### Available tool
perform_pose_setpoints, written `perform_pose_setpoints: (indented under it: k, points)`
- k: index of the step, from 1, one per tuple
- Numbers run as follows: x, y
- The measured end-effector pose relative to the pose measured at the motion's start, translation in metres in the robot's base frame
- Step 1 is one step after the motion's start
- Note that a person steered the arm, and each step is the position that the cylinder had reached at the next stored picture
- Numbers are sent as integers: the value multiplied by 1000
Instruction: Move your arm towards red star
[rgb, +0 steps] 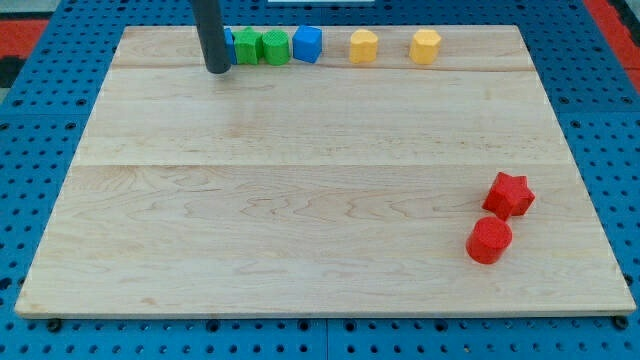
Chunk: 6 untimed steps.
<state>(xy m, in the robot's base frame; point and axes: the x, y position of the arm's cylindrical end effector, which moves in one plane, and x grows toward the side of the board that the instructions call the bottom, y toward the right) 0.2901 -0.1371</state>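
Red star low at view's right of wooden counter, touching or just beside red cylinder. My tip at view's top left, beside green blocks; well apart from star. Approach barely begun; whole diagonal crossing left. No gripper fitted, nothing grasped. Blue piece behind rod mostly hidden; yellow blocks' shape unclear.
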Motion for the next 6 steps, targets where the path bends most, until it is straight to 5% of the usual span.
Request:
perform_pose_setpoints:
  k: [2,5,6]
  points:
    - [67,117]
    - [99,295]
    - [191,315]
